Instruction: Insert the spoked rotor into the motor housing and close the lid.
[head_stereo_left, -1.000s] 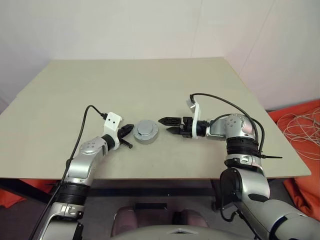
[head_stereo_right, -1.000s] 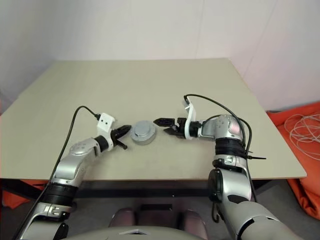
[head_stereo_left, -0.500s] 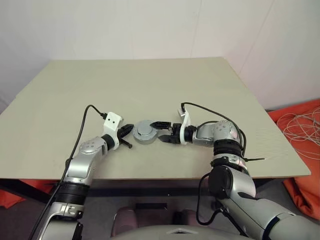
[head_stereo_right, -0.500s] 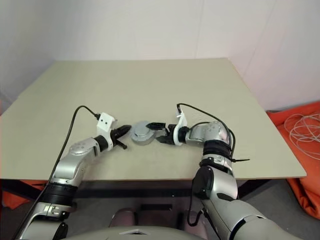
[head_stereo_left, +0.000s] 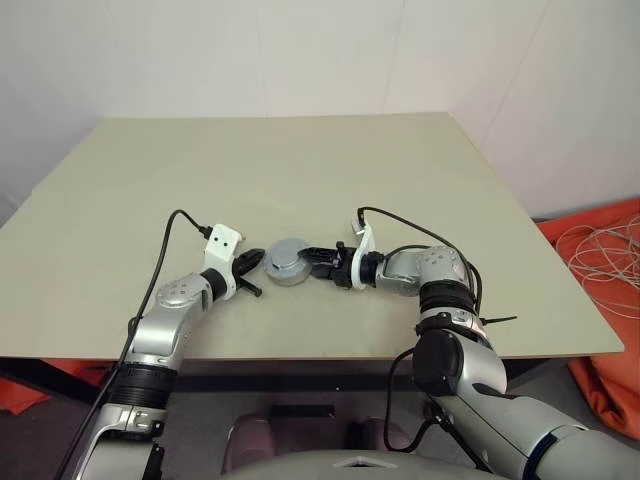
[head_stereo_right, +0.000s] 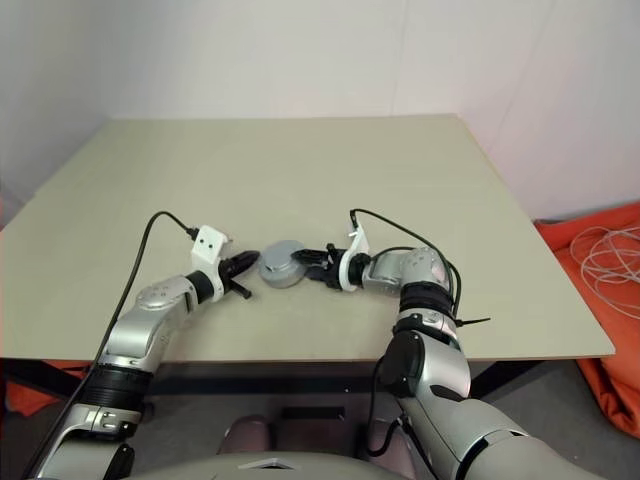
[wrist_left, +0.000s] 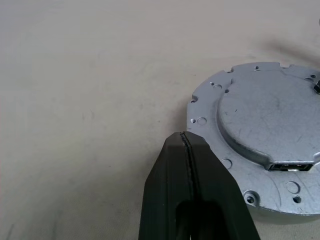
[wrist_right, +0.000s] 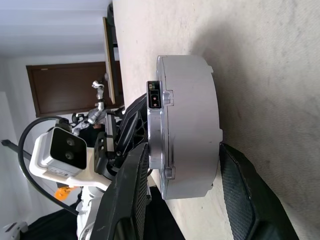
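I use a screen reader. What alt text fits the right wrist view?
The right gripper has its two black fingers on either side of the closed grey motor housing on the table. The left gripper is just behind the housing.

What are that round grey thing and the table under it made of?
The lid looks like cast metal: dull silver-grey, faintly scratched, with small drilled holes round its flange. The housing below it shows the same matt grey. The table looks like pale beige laminate or painted board; which, I cannot tell.
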